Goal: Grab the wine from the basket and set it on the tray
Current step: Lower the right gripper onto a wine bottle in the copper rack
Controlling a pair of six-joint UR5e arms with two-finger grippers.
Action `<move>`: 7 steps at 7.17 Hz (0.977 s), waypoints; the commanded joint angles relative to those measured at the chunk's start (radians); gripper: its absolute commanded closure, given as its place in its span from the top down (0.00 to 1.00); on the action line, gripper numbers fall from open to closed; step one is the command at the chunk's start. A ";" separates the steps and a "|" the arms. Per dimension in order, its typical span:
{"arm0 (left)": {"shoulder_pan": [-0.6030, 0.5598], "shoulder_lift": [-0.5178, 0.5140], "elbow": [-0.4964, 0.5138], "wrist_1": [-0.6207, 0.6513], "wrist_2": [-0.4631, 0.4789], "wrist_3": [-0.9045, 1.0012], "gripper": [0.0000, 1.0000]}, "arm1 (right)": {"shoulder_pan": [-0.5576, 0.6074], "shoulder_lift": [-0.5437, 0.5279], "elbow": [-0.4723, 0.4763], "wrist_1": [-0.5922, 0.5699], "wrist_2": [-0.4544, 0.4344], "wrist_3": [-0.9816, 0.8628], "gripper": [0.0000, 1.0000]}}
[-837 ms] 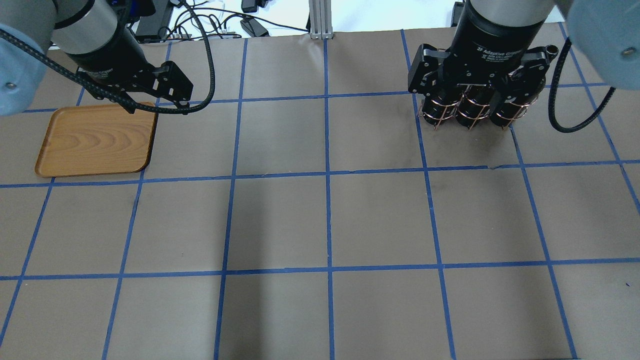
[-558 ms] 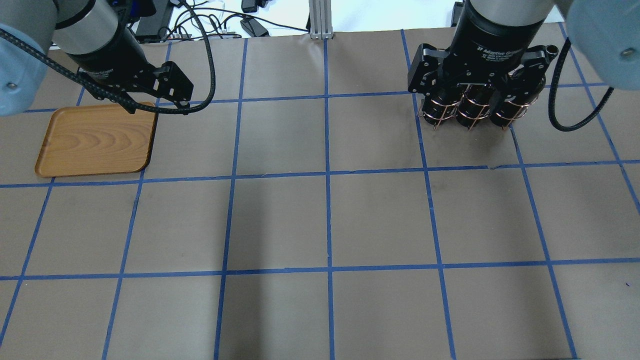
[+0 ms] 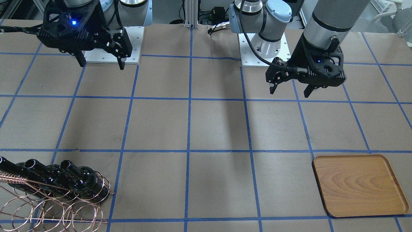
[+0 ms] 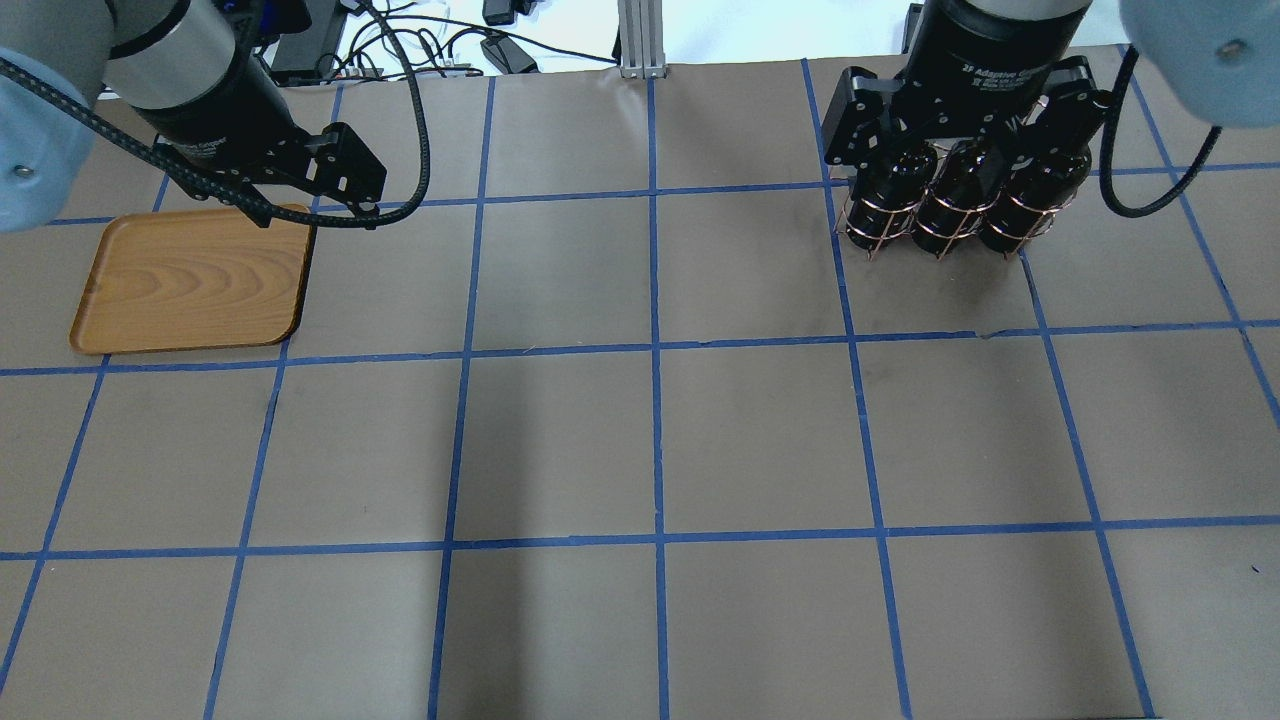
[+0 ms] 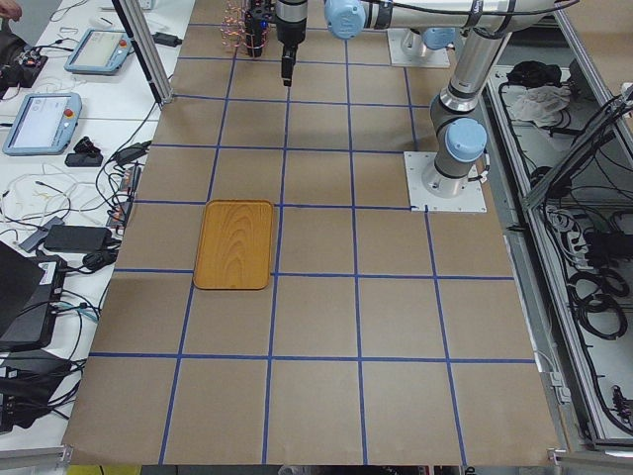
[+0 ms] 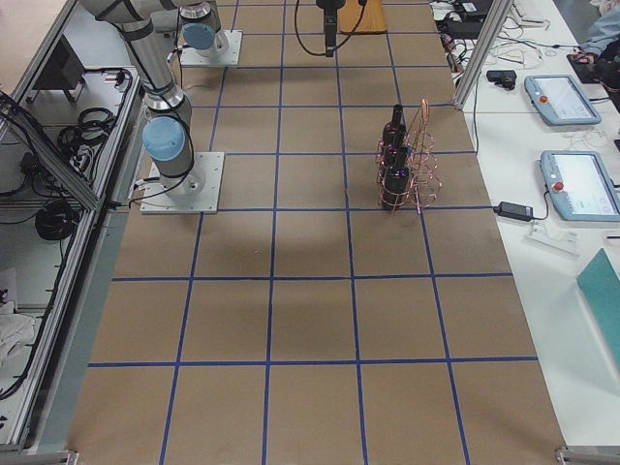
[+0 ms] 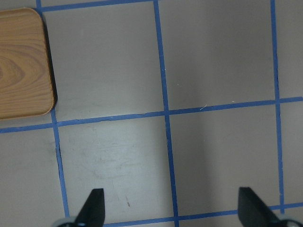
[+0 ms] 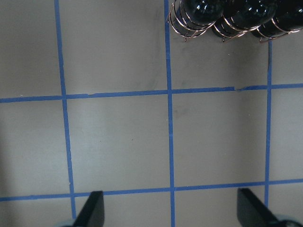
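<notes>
Right fingers (image 8: 92, 210) pulled toward frame top, spread, empty | left fingers (image 7: 92, 208) spread | bottles (image 4: 945, 215) upright in rack (image 4: 868, 232), upper right; tray (image 4: 190, 280) upper left | glass likely heavy, slick, breakable: grip neck

Found three bottles (image 4: 946, 208) abreast in the rack (image 4: 872, 230) at the desk's (image 4: 650, 440) right end, the tray (image 4: 195, 280) well apart at its left.
</notes>
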 commanded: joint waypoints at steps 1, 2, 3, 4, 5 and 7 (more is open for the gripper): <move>-0.002 0.000 0.000 -0.001 0.000 0.002 1.00 | -0.113 0.081 -0.078 -0.028 -0.009 -0.147 1.00; 0.000 0.000 0.000 0.001 0.000 0.002 1.00 | -0.152 0.132 -0.087 -0.090 -0.052 -0.242 1.00; 0.000 0.000 0.000 -0.001 0.000 0.002 1.00 | -0.181 0.169 -0.089 -0.161 -0.048 -0.284 1.00; 0.000 0.000 0.000 -0.001 0.000 0.002 1.00 | -0.207 0.213 -0.089 -0.204 -0.043 -0.326 1.00; 0.000 -0.002 0.000 -0.001 0.000 0.002 1.00 | -0.225 0.258 -0.089 -0.259 -0.042 -0.332 1.00; 0.002 0.000 0.000 0.001 0.000 0.004 1.00 | -0.229 0.307 -0.085 -0.281 -0.043 -0.316 0.95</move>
